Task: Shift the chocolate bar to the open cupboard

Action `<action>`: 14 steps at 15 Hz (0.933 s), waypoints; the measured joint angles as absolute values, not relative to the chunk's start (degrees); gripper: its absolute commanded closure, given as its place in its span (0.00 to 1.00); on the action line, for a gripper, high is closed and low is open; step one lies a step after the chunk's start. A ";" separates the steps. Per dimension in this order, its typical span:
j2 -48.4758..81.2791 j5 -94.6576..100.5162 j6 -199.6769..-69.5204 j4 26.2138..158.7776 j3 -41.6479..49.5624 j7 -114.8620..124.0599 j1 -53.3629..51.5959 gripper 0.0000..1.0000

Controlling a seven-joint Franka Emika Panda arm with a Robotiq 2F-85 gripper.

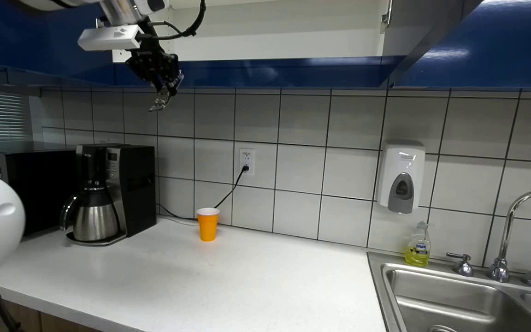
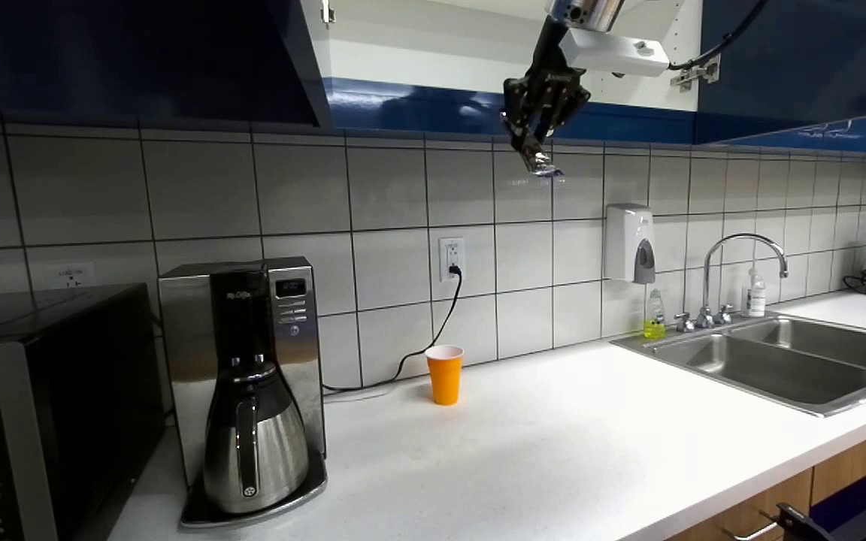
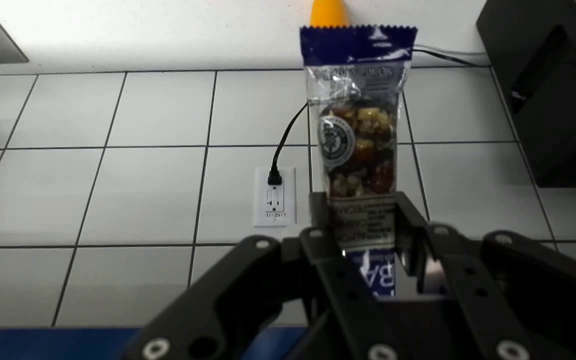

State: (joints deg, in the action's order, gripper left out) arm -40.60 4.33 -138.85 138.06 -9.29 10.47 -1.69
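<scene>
Tiled wall (image 1: 302,170) behind white counter (image 1: 265,281). Claw (image 3: 363,215) pinches chocolate bar (image 3: 360,150), free end hanging — high, forward of the counter's back edge. Entering too low could catch it on open cupboard (image 1: 274,39)'s blue trim (image 1: 284,72) — twisting it loose.

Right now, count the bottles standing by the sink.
2, in an exterior view: the yellow soap bottle left of the faucet, the white-labelled bottle right of its base.

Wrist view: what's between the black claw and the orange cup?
The bar, held in the gripper; the wrist view shows its purple end partly hiding the cup.
</scene>
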 measured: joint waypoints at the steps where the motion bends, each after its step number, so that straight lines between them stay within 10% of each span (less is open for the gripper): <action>1: -40.47 4.43 -138.43 137.12 -9.52 11.04 -1.36 0.92; 14: -33.86 7.21 -131.36 121.63 -12.22 17.30 2.45 0.92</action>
State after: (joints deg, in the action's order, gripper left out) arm -33.86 7.21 -131.36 121.63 -12.22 17.30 2.45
